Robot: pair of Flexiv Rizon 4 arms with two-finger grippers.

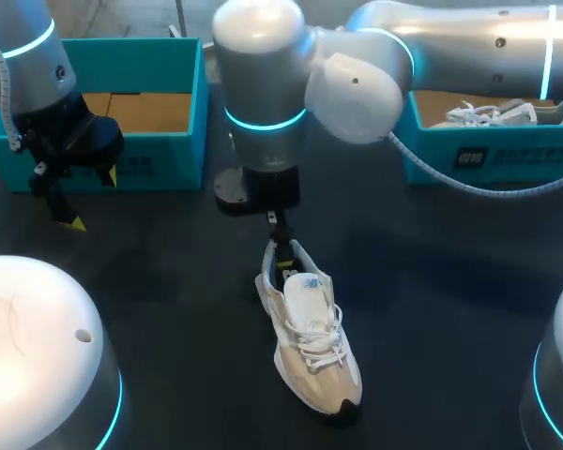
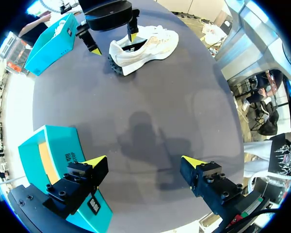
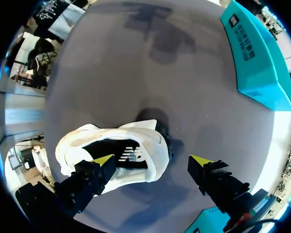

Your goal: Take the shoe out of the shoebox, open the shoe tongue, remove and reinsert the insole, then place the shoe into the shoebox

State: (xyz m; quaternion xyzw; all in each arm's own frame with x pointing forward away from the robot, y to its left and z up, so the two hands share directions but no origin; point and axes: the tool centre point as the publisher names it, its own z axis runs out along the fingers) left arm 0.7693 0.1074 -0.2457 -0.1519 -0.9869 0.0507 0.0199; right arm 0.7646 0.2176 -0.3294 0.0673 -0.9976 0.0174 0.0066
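Note:
A white and beige shoe [image 1: 311, 342] lies on the dark table, toe toward the front edge, laces tied and tongue [image 1: 305, 295] up. My right arm comes in from the right and reaches to the middle. Its gripper [image 1: 278, 246] is open at the shoe's heel. In the right wrist view the gripper [image 3: 153, 161] straddles the heel collar of the shoe [image 3: 145, 141]: one finger over the dark insole [image 3: 126, 156], the other outside. My left gripper [image 1: 92, 199] hangs open and empty at the left shoebox [image 1: 155, 159]. From the left wrist view the shoe [image 2: 150, 43] lies far ahead of that gripper [image 2: 144, 162].
The teal left shoebox [image 2: 48, 155] is open, with only its cardboard floor showing. A second teal box [image 1: 493, 150] at the back right holds another white shoe [image 1: 497, 114]. Bare dark table lies between my left gripper and the shoe.

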